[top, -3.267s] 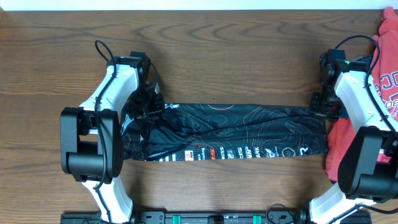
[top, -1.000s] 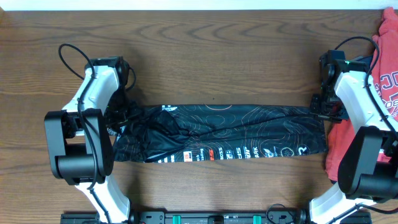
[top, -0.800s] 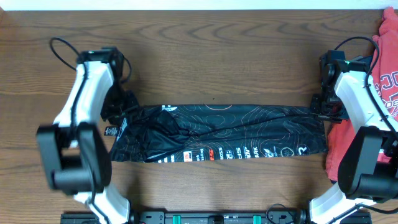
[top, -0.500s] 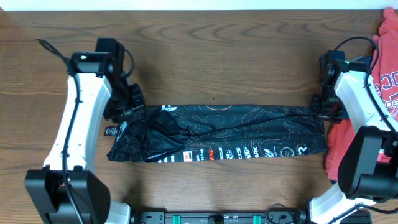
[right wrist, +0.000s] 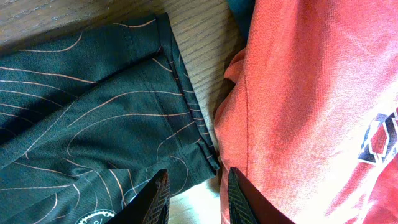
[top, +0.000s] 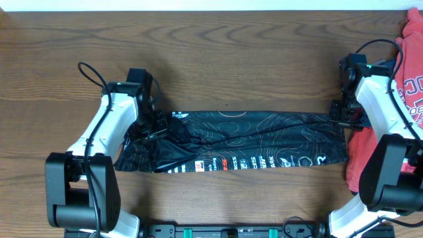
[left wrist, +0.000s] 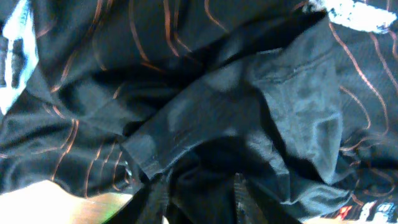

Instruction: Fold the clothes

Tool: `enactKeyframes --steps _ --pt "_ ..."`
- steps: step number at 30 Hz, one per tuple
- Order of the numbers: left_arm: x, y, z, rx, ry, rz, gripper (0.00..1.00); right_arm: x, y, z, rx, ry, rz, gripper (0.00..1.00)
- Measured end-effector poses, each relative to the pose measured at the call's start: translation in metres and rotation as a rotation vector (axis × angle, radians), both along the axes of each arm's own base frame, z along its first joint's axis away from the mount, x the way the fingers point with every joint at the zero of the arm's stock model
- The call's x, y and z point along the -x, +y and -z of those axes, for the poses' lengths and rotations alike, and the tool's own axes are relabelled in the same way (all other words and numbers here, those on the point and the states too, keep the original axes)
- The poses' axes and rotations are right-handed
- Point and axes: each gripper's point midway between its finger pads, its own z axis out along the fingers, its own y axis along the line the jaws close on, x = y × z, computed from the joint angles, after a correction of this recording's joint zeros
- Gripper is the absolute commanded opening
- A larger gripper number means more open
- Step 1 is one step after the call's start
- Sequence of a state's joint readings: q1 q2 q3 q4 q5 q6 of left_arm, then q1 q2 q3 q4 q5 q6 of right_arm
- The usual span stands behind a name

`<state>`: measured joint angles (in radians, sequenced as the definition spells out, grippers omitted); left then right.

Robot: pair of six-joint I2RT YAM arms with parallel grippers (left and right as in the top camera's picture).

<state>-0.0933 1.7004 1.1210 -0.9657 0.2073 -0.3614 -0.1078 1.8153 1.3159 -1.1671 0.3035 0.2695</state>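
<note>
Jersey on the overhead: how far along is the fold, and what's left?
Done: the jersey lies as one long narrow band across the table. In hand: the left gripper is just above its rumpled left end; the right gripper, open, sits at the flat right hem beside the red garment. Left: smoothing that left end, then probably folding the band crosswise.

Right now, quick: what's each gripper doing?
Left gripper: open, just above the jersey folds.
Right gripper: open, holding nothing, over the jersey's end.
</note>
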Motion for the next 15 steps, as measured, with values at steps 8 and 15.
enactKeyframes --steps 8,15 --pt "0.003 -0.013 0.000 0.080 0.008 0.006 0.06 0.000 0.000 0.000 0.000 0.000 0.000 0.30" --pt "-0.018 -0.016 -0.017 0.096 -0.099 0.072 0.06 0.000 0.000 0.000 0.000 0.000 0.000 0.31"
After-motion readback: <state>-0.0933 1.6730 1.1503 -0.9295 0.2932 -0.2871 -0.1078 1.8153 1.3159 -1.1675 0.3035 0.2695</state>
